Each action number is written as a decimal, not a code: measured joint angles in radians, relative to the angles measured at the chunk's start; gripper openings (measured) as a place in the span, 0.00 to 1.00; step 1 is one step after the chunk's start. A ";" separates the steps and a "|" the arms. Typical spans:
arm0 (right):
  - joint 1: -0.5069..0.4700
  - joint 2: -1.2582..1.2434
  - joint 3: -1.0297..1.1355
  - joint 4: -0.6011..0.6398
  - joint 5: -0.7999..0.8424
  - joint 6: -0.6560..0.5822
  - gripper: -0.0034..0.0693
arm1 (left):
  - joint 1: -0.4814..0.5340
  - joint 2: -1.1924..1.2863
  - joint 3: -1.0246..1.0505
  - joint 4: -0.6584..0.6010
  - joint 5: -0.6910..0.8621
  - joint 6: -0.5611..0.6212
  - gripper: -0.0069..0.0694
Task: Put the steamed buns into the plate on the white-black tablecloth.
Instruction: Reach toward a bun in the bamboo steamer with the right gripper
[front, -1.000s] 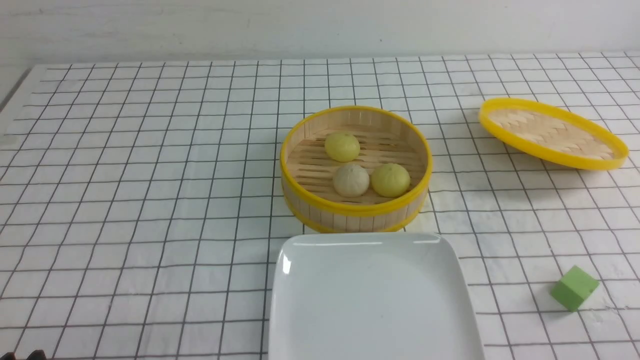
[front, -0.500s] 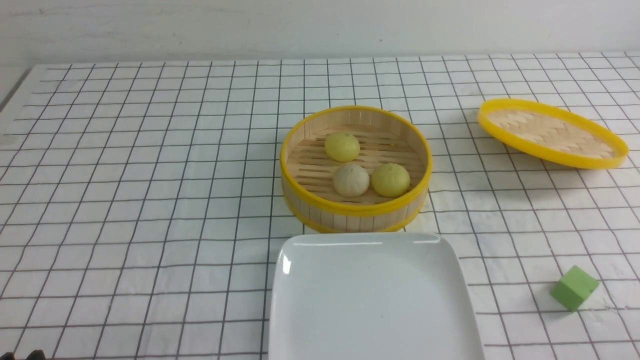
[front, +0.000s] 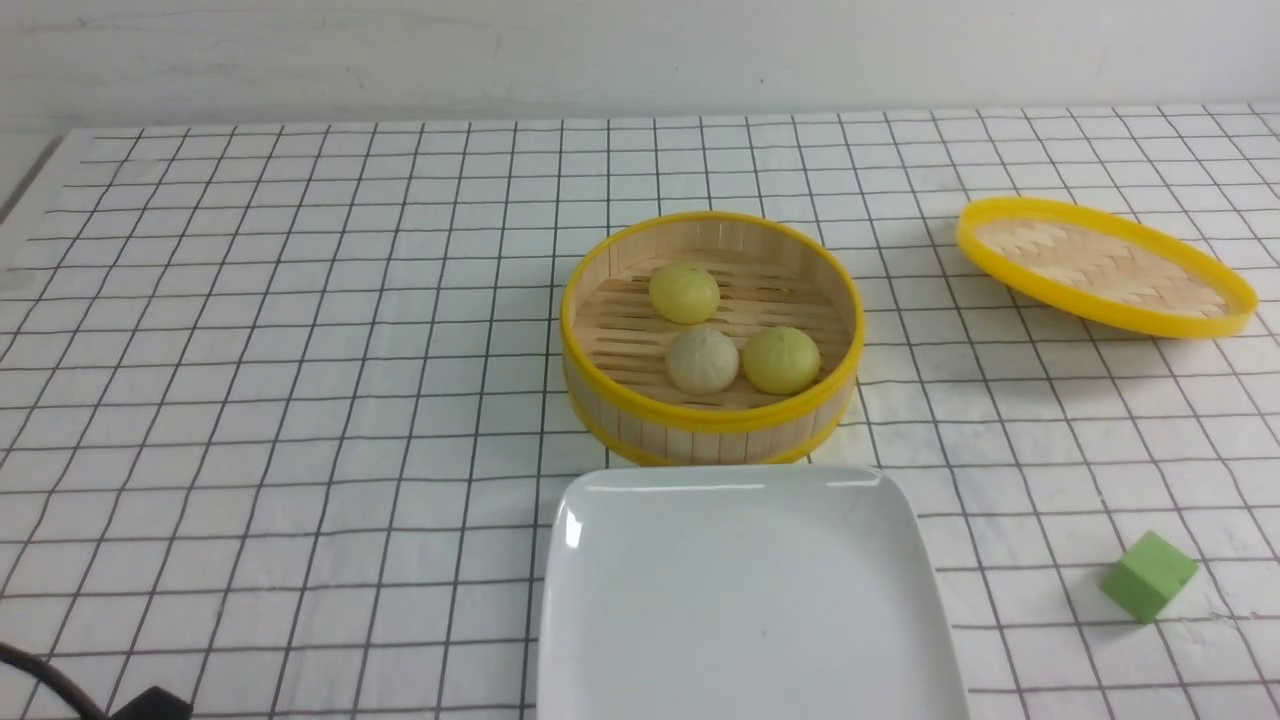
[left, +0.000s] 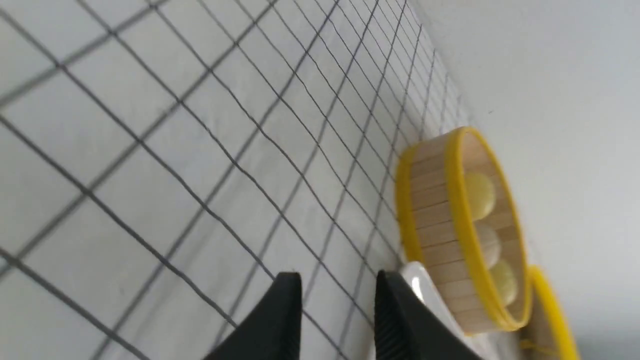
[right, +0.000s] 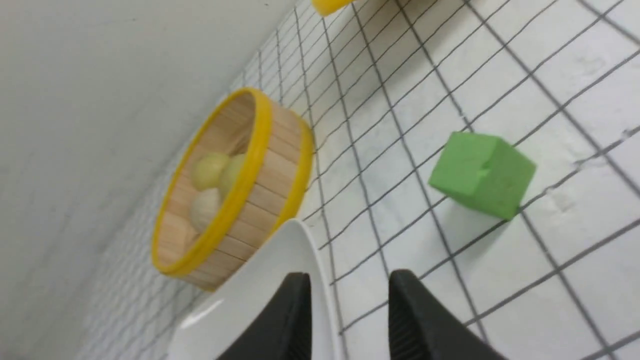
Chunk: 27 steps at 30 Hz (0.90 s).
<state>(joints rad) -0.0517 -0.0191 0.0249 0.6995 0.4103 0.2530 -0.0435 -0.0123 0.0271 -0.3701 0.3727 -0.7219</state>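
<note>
Three steamed buns lie in the round bamboo steamer basket (front: 710, 425): a pale yellow one (front: 684, 293) at the back, an off-white one (front: 703, 360) and a second yellow one (front: 781, 360) in front. The white square plate (front: 740, 482) sits just in front of the basket on the white-black tablecloth (front: 300, 350) and holds nothing. My left gripper (left: 337, 281) is open and empty, low over the cloth left of the plate (left: 415, 280) and basket (left: 435, 225). My right gripper (right: 347, 278) is open and empty by the plate's right edge (right: 260, 295).
The yellow-rimmed woven lid (front: 1100, 265) lies at the back right. A green cube (front: 1148, 576) sits right of the plate, close ahead of the right gripper in the right wrist view (right: 482, 172). A dark part of the left arm (front: 140, 706) shows at the lower left corner.
A dark part of the left arm with a cable has come further into the front view's lower left corner. The buns, basket, plate, lid and cube have not moved.
</note>
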 joint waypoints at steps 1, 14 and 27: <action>0.000 0.000 0.000 0.009 -0.002 0.001 0.38 | 0.000 0.000 0.000 -0.003 0.000 -0.005 0.41; 0.000 0.021 -0.158 -0.065 -0.027 -0.078 0.16 | 0.000 0.000 -0.095 -0.044 -0.064 0.003 0.24; 0.010 0.819 -0.589 -0.177 0.415 -0.392 0.05 | 0.000 0.622 -0.573 0.061 0.538 0.401 0.09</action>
<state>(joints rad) -0.0417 0.7996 -0.5645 0.5221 0.8252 -0.1389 -0.0435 0.6102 -0.5462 -0.3090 0.9103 -0.3209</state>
